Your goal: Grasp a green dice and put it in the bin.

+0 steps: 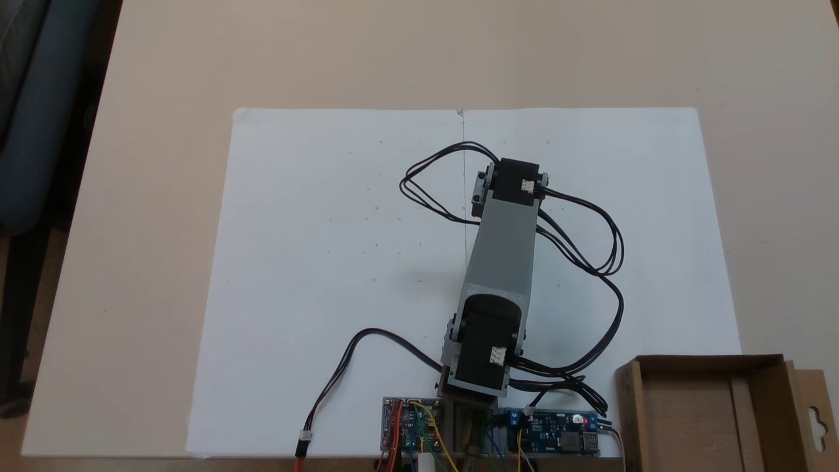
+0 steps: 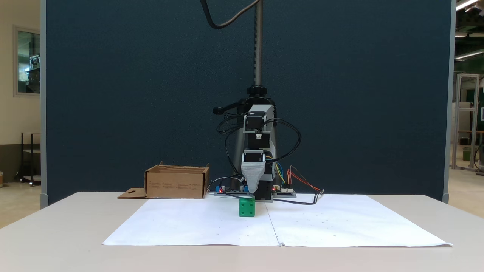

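Note:
The green dice is a small bright green cube resting on the white paper, near its centre fold. My gripper hangs straight down, its grey wedge-shaped finger tapering to a tip just above and slightly behind the dice's right side. Only one jaw faces the camera, so the gap between the jaws is hidden. Seen from above, the grey arm link covers the gripper and the dice. The bin is a low brown cardboard box beside the arm's base, and its wall is at the lower right from above.
Circuit boards and looping black cables surround the arm's base. The bin's flap with a hang-hole lies flat on the table. A dark blue partition stands behind. White paper covers the table's middle.

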Robot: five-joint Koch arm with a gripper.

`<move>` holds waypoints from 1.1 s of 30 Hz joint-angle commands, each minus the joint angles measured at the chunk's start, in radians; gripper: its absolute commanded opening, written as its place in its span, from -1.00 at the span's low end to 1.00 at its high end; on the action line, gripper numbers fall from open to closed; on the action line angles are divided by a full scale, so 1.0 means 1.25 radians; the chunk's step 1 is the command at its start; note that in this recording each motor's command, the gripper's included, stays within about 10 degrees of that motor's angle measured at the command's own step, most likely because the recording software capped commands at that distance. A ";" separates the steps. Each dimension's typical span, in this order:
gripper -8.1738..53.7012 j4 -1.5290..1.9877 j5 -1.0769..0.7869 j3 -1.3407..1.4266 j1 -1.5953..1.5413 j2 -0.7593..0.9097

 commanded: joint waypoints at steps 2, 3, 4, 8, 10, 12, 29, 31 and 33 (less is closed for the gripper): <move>0.70 -0.025 0.040 0.001 0.025 0.026; 0.70 -0.026 0.036 0.004 0.031 0.026; 0.70 -0.025 0.032 0.007 0.036 0.026; 0.71 -0.025 0.006 0.016 0.060 0.027; 0.71 -0.025 -0.006 0.021 0.071 0.027; 0.71 -0.025 -0.009 0.023 0.074 0.027; 0.71 -0.053 -0.040 0.022 0.023 0.026; 0.71 -0.052 -0.066 0.023 0.023 0.022; 0.71 -0.052 -0.102 0.026 0.026 0.017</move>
